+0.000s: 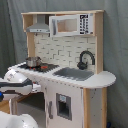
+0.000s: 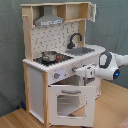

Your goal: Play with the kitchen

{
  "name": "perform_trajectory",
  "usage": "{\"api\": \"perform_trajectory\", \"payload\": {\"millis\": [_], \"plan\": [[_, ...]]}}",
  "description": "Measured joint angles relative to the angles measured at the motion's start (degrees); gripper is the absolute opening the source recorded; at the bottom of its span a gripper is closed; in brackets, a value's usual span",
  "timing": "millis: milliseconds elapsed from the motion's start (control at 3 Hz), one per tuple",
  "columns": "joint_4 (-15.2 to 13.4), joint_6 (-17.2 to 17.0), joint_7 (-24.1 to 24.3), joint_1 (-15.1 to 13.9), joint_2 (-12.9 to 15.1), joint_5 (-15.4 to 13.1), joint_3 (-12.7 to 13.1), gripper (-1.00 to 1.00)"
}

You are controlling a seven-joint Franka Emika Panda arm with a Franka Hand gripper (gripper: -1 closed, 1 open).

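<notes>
The kitchen (image 2: 55, 65) fills the middle of both exterior views, a tall white and light-wood unit standing on a wooden floor (image 2: 105, 112) with a grey curtain (image 1: 116, 45) hanging behind it. In the second exterior view its oven door (image 2: 66, 102) hangs open, tipped outward at the bottom front of the unit, window facing us. Above it sits the front panel with its knobs (image 2: 56, 76), two of which can be made out. Up top, the range hood (image 2: 49, 21) sits over the tiled back wall, and the first exterior view shows a microwave-style cabinet (image 1: 70, 24) next to it.

The arm (image 2: 112, 65) reaches in from the second exterior view's right, a white rounded body with a blue light on it, and the gripper (image 2: 80, 71) is right up against the front edge of the counter, just above the open oven door. Whether its jaws are open or closed, I cannot tell, and I cannot see anything in them. In the first exterior view the same arm (image 1: 17, 82) shows at the first exterior view's left, near the stove end.

On the counter: the grey sink (image 1: 74, 73) with the black faucet (image 1: 86, 59) curving behind it, and the small pot (image 2: 49, 55) on the stovetop (image 2: 52, 60).
</notes>
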Motion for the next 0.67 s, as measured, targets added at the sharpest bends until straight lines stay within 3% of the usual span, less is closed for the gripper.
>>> {"api": "perform_trajectory", "payload": {"millis": [667], "plan": [[5.7,-0.21,2.14,-8.44,-0.06,-1.23,6.01,1.0]]}}
